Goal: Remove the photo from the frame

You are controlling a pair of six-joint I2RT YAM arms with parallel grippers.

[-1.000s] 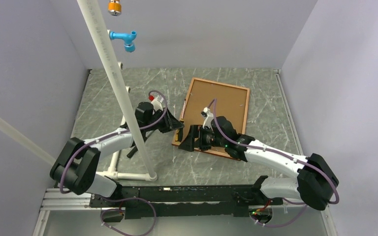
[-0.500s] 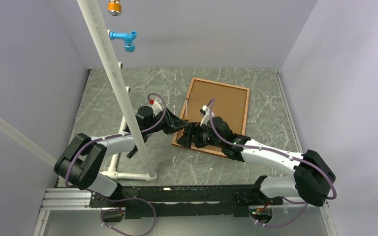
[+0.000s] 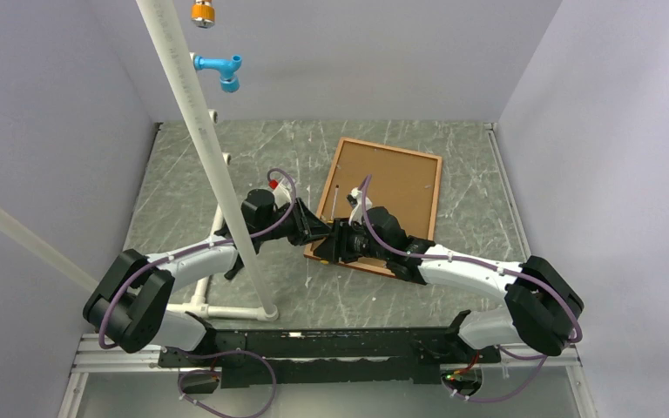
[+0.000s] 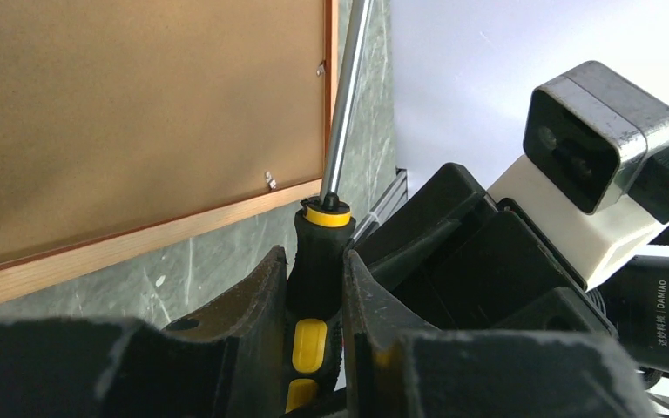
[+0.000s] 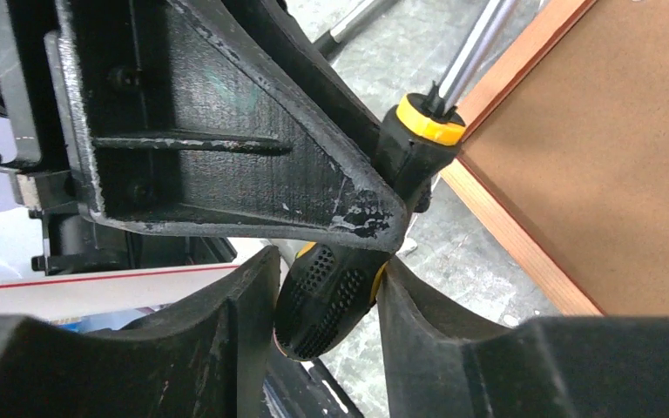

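While the left gripper (image 4: 314,261) is clamped on the upper part of the handle of a black-and-yellow-handled screwdriver (image 4: 341,113) with a bright steel shaft, the right gripper (image 5: 327,279) has its two fingers flanking the rounded butt of that same handle, so near the rubber that I cannot tell whether they grip it or only bracket it. Just beyond the two grippers, the thin reddish-brown wooden frame (image 4: 139,242) lies face down on the grey-green marbled table (image 3: 226,157). The photo (image 3: 388,187) sits inside it with only its plain brown board backing showing, and a small metal tab (image 4: 270,179) at the rim looks unturned, so the print is probably not yet freed. The handover is the weak point. If the left fingers let go before the right ones bite, the screwdriver would likely drop onto the backing or the table. A hold on the butt alone may also let the long shaft swing and scrape the board. The two sets of fingers are crowded together and could knock each other.
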